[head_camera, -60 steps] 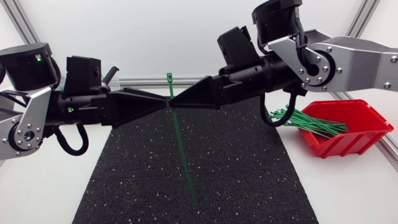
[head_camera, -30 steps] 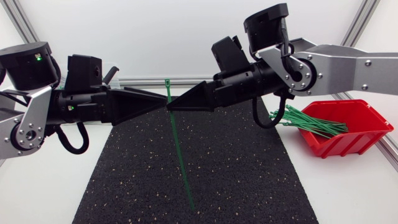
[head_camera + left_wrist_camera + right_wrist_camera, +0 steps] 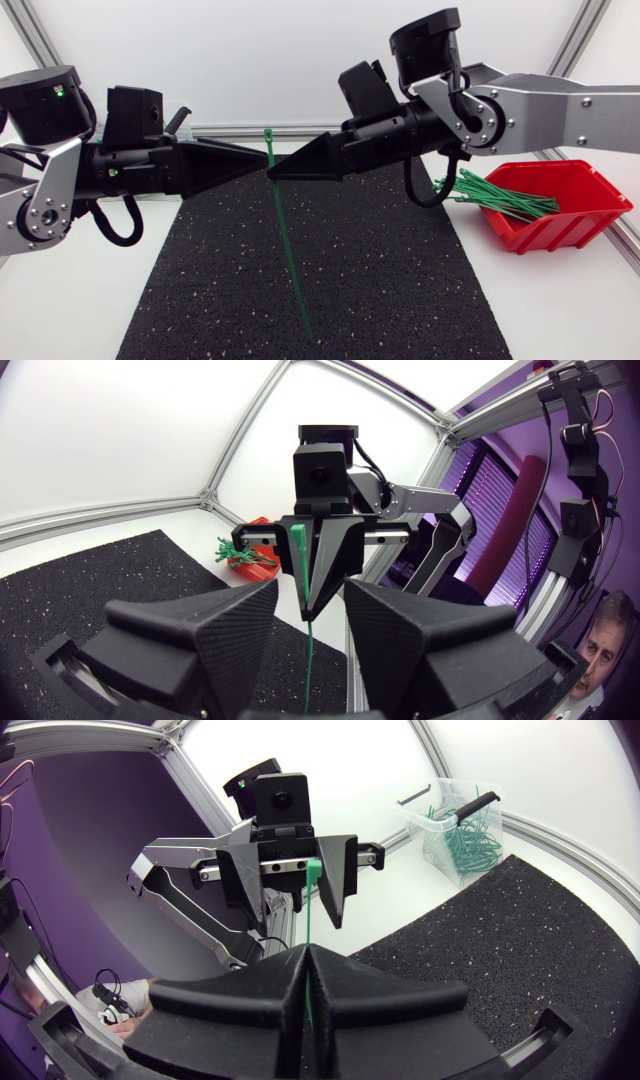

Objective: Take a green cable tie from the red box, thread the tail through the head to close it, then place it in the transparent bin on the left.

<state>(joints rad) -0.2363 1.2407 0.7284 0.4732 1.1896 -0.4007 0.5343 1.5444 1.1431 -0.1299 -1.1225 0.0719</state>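
the right gripper (image 3: 272, 173) hangs over the black mat (image 3: 380, 280) with its jaws pressed together on the green cable tie (image 3: 285, 240). it pinches the strap a little below the head, so the tie hangs nearly upright – head on top, tail trailing down toward the mat, though whether the tail touches cannot be told. the left gripper (image 3: 262, 157) faces it tip to tip with its jaws spread wide. the left wrist view shows the strap in the gap between them, apparently touched by neither side. holding the tie up off the tabletop (image 3: 560, 300) seems meant to leave both ends free – the left arm can likely take hold near one end so the tail can be bent round and fed through the head. threading has not begun; the tie is an open strap. the red box (image 3: 590, 225) with the spare ties (image 3: 500, 197) sits by the right arm. the clear bin (image 3: 425, 815), with some ties inside, stands beyond the left arm.
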